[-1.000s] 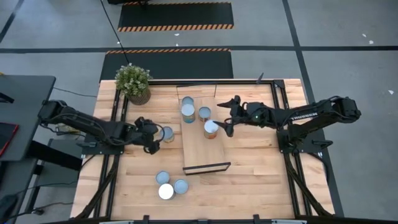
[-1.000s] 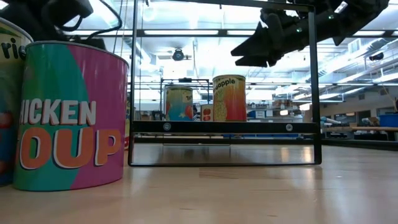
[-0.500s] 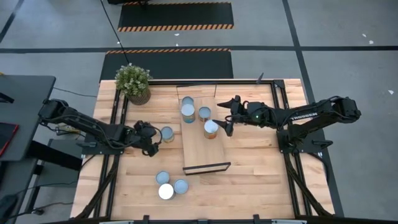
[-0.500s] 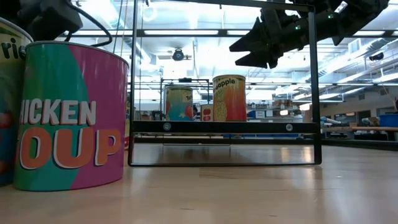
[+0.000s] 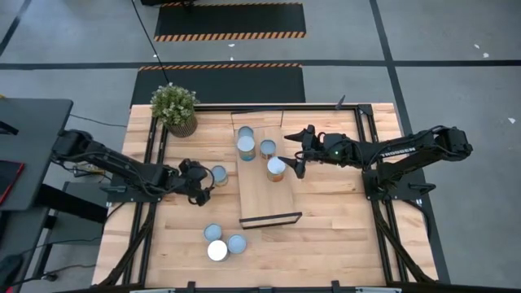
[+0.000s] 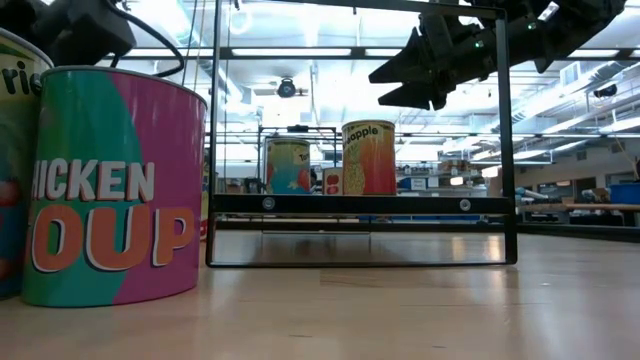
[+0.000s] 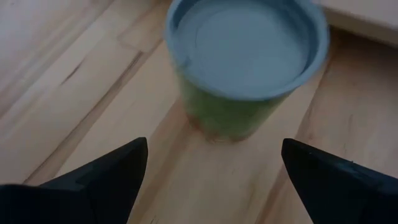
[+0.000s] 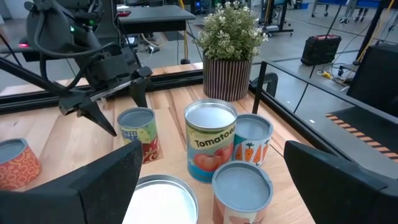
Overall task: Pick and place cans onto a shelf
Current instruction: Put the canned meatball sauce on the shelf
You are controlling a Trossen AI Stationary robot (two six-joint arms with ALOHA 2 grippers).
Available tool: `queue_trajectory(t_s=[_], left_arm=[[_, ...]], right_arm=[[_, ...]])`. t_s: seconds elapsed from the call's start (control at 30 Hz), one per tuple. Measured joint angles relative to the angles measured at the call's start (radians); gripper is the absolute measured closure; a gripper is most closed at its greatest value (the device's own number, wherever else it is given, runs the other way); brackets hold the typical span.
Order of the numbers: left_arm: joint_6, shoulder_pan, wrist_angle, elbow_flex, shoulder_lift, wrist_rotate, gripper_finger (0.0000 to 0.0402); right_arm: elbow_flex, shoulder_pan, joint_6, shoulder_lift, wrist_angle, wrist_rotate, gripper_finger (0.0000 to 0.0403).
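Observation:
The light-wood shelf [image 5: 264,195] lies mid-table with several cans standing on it, among them a white-topped can [image 5: 277,169] and a Tomato can [image 8: 210,142]. My right gripper [image 5: 297,159] is open and empty. It hovers just right of and above the white-topped can [image 8: 158,200], and it also shows in the low view [image 6: 420,70]. A green-sided can [image 5: 217,175] stands on its base on the table, left of the shelf. My left gripper [image 5: 199,181] is open just left of this can [image 7: 249,56], its fingers short of the can and apart from it.
Three more cans [image 5: 221,242] stand grouped near the table's front; the nearest fills the left of the low view [image 6: 110,190]. A potted plant [image 5: 173,108] stands at the far left corner. Black frame rails [image 5: 151,163] run along both table sides.
My left gripper has come down a little beside the green-sided can. My right gripper has risen slightly over the shelf. The cans have stayed where they were.

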Motion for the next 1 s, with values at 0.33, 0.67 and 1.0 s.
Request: queue_trajectory(t_s=[0.33,0.67,1.0], left_arm=[[0.015,0.002,0.087,0.024,0.063,0.181,0.0026],[0.041,-0.139,0.025,0.169,0.042,0.397,0.0026],[-0.119,-0.466,-0.134,0.447,0.11,0.108,0.0026]], right_arm=[[0.0,0.0,-0.008,0.0,-0.008,0.0,0.0004],[0.0,0.0,-0.029,0.0,-0.013,-0.012,0.0004],[0.0,0.017,-0.029,0.0,-0.011,-0.071,0.0004]])
